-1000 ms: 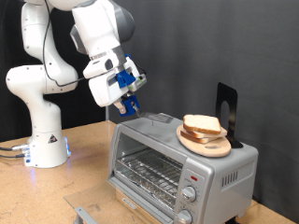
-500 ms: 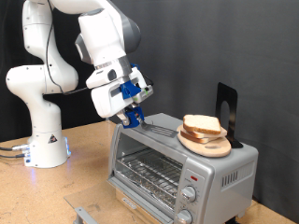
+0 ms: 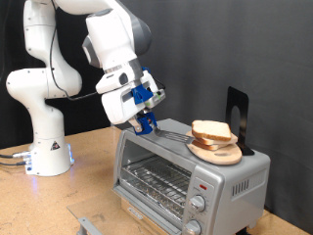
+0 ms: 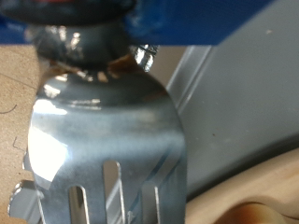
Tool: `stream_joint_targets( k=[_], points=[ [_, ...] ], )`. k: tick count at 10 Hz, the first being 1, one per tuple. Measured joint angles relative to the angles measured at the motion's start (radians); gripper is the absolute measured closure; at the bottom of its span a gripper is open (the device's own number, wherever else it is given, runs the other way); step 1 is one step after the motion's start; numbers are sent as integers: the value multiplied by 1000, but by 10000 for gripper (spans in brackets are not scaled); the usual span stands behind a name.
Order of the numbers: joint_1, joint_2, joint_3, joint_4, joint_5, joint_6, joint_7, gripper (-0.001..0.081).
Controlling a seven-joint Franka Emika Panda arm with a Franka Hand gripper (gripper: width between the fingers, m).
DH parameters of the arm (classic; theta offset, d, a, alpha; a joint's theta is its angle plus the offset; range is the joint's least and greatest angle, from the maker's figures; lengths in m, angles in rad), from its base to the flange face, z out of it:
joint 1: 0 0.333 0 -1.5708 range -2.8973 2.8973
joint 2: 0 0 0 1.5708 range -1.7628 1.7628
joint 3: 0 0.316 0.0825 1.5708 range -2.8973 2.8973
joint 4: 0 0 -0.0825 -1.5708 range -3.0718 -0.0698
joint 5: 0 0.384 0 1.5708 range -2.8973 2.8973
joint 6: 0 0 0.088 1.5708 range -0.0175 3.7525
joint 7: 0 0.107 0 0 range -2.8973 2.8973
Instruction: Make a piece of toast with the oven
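Exterior view: two pale cream slices with tan crust sit stacked on a round wooden plate (image 3: pixel 217 152) atop the silver oven (image 3: pixel 186 171) on the desk (image 3: pixel 88 157); the piece of toast (image 3: pixel 211 130) lies uppermost. The gripper (image 3: pixel 147 119) (blue) is clamped on a metal spatula (image 3: pixel 168 131) reaching toward the plate.

Wrist view: here the spatula's slots show, up close.

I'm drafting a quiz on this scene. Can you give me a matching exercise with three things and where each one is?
Things:
1. toast slices
2. spatula
3. oven

Places:
A. standing on the table
B. held in the gripper, above the oven top
C. stacked on the wooden plate on top of the oven

Pairs: 1-C, 2-B, 3-A
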Motion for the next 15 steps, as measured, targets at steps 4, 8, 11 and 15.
stream_joint_targets(
  k=[4, 8, 11, 15],
  points=[
    [18, -1, 2, 8, 15, -13, -20, 415],
    [27, -12, 0, 32, 25, -135, -41, 415],
    [31, -17, 2, 57, 44, -190, -40, 415],
    [31, -14, 6, 79, 43, -235, -14, 415]
  ],
)
